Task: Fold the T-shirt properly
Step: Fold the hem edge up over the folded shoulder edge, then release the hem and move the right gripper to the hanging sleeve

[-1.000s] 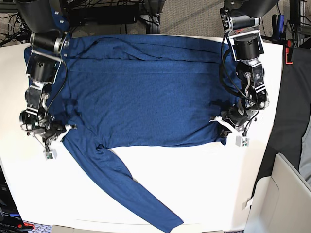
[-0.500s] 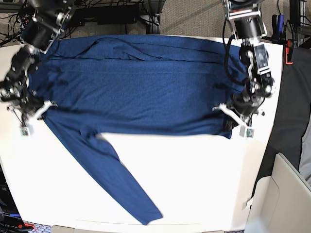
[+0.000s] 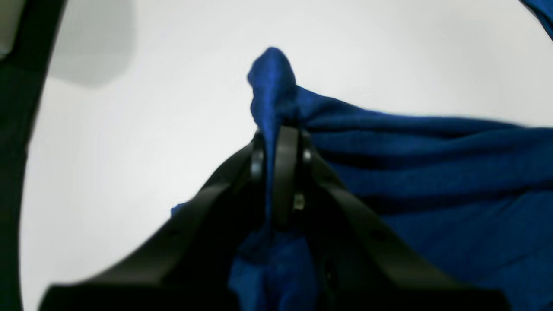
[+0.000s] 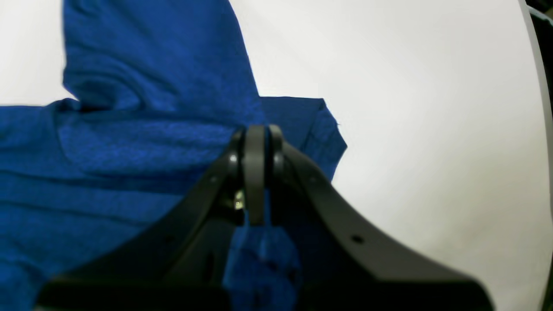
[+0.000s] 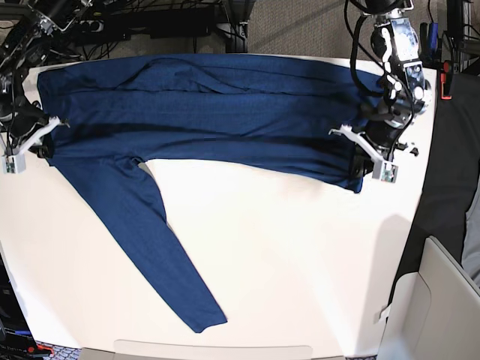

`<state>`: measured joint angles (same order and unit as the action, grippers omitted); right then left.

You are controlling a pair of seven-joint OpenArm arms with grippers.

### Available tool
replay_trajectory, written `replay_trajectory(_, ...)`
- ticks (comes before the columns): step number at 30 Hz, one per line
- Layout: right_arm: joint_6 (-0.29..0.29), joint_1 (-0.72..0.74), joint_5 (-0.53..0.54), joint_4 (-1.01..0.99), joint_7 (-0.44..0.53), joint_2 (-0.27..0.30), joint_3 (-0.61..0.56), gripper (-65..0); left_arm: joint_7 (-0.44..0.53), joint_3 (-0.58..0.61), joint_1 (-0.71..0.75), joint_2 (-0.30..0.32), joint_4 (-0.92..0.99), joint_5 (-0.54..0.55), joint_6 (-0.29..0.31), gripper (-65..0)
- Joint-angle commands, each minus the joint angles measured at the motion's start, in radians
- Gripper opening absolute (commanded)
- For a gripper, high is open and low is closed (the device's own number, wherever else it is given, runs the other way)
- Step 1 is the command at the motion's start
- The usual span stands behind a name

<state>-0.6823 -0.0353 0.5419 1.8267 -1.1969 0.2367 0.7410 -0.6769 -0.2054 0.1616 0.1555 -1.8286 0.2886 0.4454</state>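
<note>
**Base view: navy shirt stretched between two clamped grippers**

Base view shows the white table (image 5: 285, 262) filling most of the frame, its near half bare except for a navy sleeve on the left. Across its far half lies the T-shirt (image 5: 217, 112), a navy long-sleeved garment whose body has been drawn into a narrow horizontal band with several long creases running along it. One sleeve trails away from the band on the view's left, lying flat on the table and slanting down toward the near edge.

At the view's right end of the band, the left gripper (image 5: 365, 156) is closed tight on the shirt's lower corner. The left wrist view confirms this: blue fabric is pinched between the black fingers (image 3: 283, 168), a small peak of cloth standing up beyond their tips, with folds spreading off to the right.

At the view's left end, the right gripper (image 5: 36, 141) is likewise clamped on the shirt's edge near the table's border. The right wrist view shows its fingers (image 4: 255, 172) pressed together on a fold of cloth, with a loose squared corner of fabric lying on the table just beyond.
</note>
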Motion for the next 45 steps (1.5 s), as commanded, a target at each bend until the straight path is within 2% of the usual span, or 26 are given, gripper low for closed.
replay_trajectory(1, -0.001, -0.007, 0.024, 0.028, 0.016, 0.019, 0.021, -64.5, 0.026, -0.006, 0.005, 0.009, -0.033, 0.008, 0.0, -65.0)
replay_trajectory(7, -0.001, -0.07, 0.091, 0.051, 0.016, 0.039, 0.035, -64.5, 0.026, -0.006, 0.091, 0.009, -0.104, 0.008, 0.0, -65.0)
replay_trajectory(14, -0.001, -0.108, 0.099, 0.057, 0.016, 0.039, 0.036, -64.5, 0.026, -0.006, 0.14, 0.011, -0.104, 0.002, 0.0, -65.0)
replay_trajectory(20, -0.001, -0.134, 0.099, 0.057, 0.015, 0.04, 0.028, -64.5, 0.024, -0.004, 0.135, 0.013, -0.05, 0.001, 0.0, -65.0)
replay_trajectory(28, -0.001, -0.182, 0.097, 0.055, 0.015, 0.103, 0.03, -64.5, 0.024, -0.004, 0.134, 0.052, 0.028, 0.001, -0.001, -65.0)
replay_trajectory(35, 0.006, -0.177, 0.094, 0.054, 0.018, 0.108, 0.038, -64.1, 0.023, -0.004, 0.132, 0.066, 0.033, 0.001, -0.001, -65.0)
replay_trajectory(38, 0.008, -0.174, 0.093, 0.051, 0.018, 0.109, 0.036, -63.9, -0.037, -0.004, 0.132, 0.066, 0.033, 0.001, -0.001, -64.9)
replay_trajectory(41, 0.008, -0.17, 0.048, 0.051, 0.019, 0.105, 0.038, -60.7, -0.105, -0.004, 0.129, 0.066, 0.031, 0.001, -0.001, -59.6)
replay_trajectory(45, 0.008, -0.137, 0.001, 0.055, 0.024, 0.074, 0.059, -52.7, -0.105, -0.006, 0.129, 0.066, 0.028, 0.001, -0.003, -51.1)
